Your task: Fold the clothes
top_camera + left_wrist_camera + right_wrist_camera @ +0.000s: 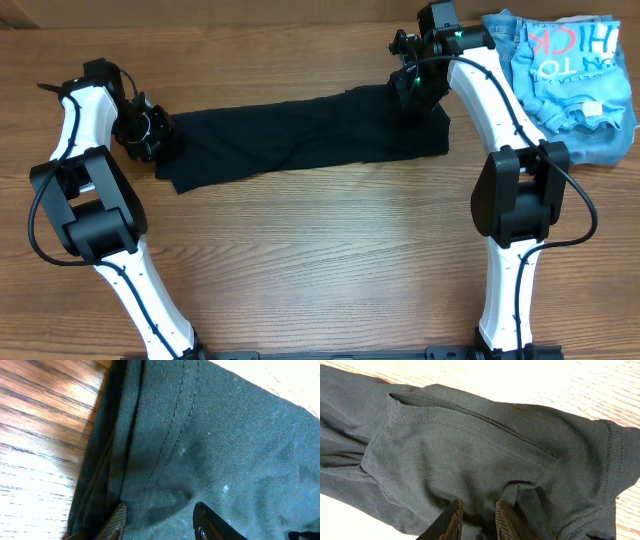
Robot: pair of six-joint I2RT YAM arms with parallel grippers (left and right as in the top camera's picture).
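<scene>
The black T-shirt [300, 135] lies on the table [320, 260] as 1 long folded strip. At its left end the left jaws stand spread over flat fabric, with 1 finger [117, 521] close to the hem. At its right end the right jaws hover part open above the fabric beside a stitched seam. Past that end, behind the right arm [495, 105], a light blue printed shirt [570, 60] lies heaped on denim jeans [600, 148], apart from the T-shirt.

Black T-shirt [300, 135], folded into long narrow band, lying flat, lightly creased
</scene>
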